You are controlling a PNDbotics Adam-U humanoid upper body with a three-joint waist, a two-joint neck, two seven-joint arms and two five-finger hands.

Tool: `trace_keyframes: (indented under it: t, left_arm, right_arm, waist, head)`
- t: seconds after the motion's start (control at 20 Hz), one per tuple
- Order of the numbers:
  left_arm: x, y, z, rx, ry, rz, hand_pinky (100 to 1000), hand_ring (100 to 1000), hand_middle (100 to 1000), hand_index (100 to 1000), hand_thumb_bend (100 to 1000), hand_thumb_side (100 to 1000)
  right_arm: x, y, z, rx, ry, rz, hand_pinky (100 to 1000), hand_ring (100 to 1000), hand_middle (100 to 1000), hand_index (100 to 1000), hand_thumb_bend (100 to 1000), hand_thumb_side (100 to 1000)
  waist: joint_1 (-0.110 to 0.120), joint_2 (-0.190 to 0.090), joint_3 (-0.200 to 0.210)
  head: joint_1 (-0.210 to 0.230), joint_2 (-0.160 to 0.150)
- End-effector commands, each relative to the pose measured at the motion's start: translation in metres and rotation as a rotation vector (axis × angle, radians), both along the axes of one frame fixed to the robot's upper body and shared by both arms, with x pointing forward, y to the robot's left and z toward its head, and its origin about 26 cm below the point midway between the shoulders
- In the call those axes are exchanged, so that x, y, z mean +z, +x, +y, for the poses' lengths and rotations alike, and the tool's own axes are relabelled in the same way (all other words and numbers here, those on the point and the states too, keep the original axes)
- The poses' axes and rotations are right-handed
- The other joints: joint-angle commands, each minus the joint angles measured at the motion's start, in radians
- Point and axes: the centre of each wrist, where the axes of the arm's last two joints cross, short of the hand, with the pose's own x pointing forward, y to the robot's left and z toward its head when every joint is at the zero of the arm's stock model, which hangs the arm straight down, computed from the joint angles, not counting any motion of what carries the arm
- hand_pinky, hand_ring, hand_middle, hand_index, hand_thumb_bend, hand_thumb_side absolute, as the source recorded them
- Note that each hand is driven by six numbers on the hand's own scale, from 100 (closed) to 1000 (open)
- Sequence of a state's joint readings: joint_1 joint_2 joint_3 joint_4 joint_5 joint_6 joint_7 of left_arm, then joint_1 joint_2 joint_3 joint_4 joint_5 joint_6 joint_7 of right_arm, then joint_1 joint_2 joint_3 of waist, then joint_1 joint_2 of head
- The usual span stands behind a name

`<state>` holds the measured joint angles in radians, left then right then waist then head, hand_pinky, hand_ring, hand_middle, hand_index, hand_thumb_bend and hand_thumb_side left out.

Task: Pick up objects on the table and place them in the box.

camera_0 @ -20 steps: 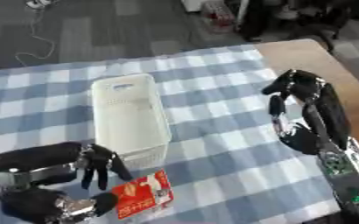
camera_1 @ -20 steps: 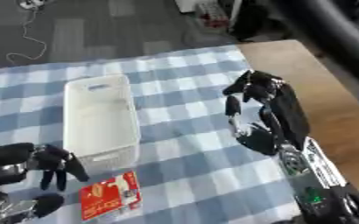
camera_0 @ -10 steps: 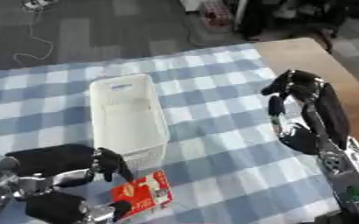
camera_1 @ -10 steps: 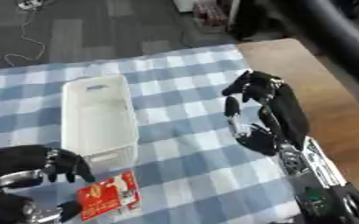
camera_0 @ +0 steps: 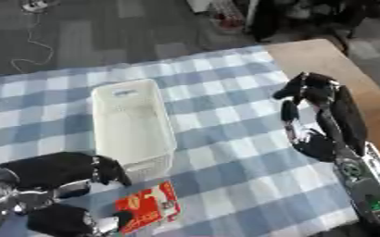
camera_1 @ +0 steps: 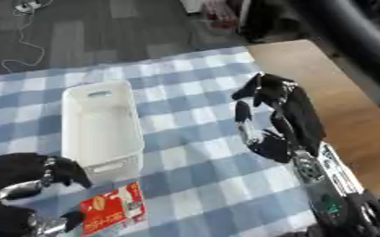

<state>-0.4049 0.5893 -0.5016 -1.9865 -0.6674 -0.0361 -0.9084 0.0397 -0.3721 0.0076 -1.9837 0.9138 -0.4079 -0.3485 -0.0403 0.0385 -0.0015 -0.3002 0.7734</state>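
Left hand (camera_0: 60, 172) lower, beside flat red packet (camera_0: 148, 207)

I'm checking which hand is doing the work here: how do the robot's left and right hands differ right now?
The left hand sits low at the near left, fingers open near the red packet beside the white box. The right hand hangs over the checked cloth at the right, fingers relaxed, holding nothing and away from both things. Both are black.

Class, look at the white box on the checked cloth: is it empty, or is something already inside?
Empty. The white box shows only its bare floor; the red packet lies flat on the cloth outside it, near the left hand.
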Motion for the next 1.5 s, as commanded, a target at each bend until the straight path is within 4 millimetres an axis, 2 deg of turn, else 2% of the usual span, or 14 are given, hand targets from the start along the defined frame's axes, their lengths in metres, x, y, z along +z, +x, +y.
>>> trace_keyframes:
  t: [0.05, 0.15, 0.5, 1.0, 1.1, 1.15, 1.2, 1.25, 1.35, 1.5]
  left_arm:
    - [0.007, -0.001, 0.0, -0.005, 0.021, -0.025, 599, 720, 786, 876, 203, 1000]
    - [0.005, -0.002, -0.003, -0.02, 0.029, -0.022, 635, 736, 796, 888, 210, 1000]
    - [0.002, -0.004, -0.005, -0.031, 0.082, -0.044, 672, 760, 808, 890, 216, 1000]
    - [-0.011, 0.009, 0.001, -0.001, 0.169, -0.064, 713, 788, 817, 894, 240, 1000]
    - [-0.012, 0.011, 0.002, -0.009, 0.189, -0.075, 733, 800, 827, 902, 276, 1000]
    - [-0.013, 0.012, 0.002, -0.016, 0.199, -0.082, 743, 806, 830, 903, 344, 1000]
    - [-0.014, 0.012, 0.002, -0.024, 0.207, -0.087, 748, 809, 831, 904, 373, 1000]
    - [-0.015, 0.013, 0.002, -0.033, 0.216, -0.092, 767, 821, 838, 909, 473, 1000]
    - [-0.016, 0.014, 0.002, -0.051, 0.23, -0.098, 782, 830, 844, 912, 547, 1000]
    - [-0.019, 0.016, 0.002, -0.074, 0.246, -0.103, 802, 845, 853, 919, 582, 1000]
  right_arm:
    - [0.009, 0.0, -0.002, 0.016, -0.025, -0.022, 337, 339, 490, 605, 100, 930]
    - [0.009, 0.001, -0.001, 0.02, -0.027, -0.022, 338, 340, 491, 608, 100, 929]
    - [0.011, 0.002, -0.001, 0.03, -0.027, -0.027, 338, 339, 491, 612, 100, 929]
    - [0.012, 0.003, -0.001, 0.035, -0.024, -0.029, 339, 340, 492, 615, 100, 929]
    - [0.012, 0.003, -0.001, 0.036, -0.024, -0.029, 339, 341, 493, 616, 100, 930]
    - [0.013, 0.003, -0.001, 0.036, -0.025, -0.028, 340, 341, 493, 616, 100, 930]
    - [0.013, 0.003, 0.0, 0.037, -0.025, -0.028, 340, 342, 493, 616, 100, 930]
    - [0.013, 0.003, 0.0, 0.037, -0.025, -0.028, 340, 342, 493, 616, 100, 930]
    - [0.013, 0.003, 0.0, 0.037, -0.025, -0.028, 341, 342, 493, 617, 100, 931]
    - [0.013, 0.003, 0.0, 0.037, -0.026, -0.028, 341, 342, 493, 617, 100, 929]
  waist:
    - [0.002, -0.01, -0.003]
    - [0.003, -0.01, -0.006]
    - [0.007, -0.008, -0.015]
    - [0.009, -0.009, -0.019]
    - [0.009, -0.009, -0.019]
    - [0.009, -0.009, -0.02]
    - [0.01, -0.009, -0.02]
    - [0.01, -0.009, -0.02]
    - [0.01, -0.009, -0.021]
    - [0.01, -0.009, -0.021]
  head:
    - [-0.01, -0.003]
    - [-0.007, -0.003]
    - [-0.005, -0.003]
    - [-0.013, -0.003]
    - [-0.013, -0.003]
    - [-0.013, -0.003]
    - [-0.013, -0.003]
    - [-0.013, -0.003]
    - [-0.013, -0.003]
    - [-0.013, -0.003]
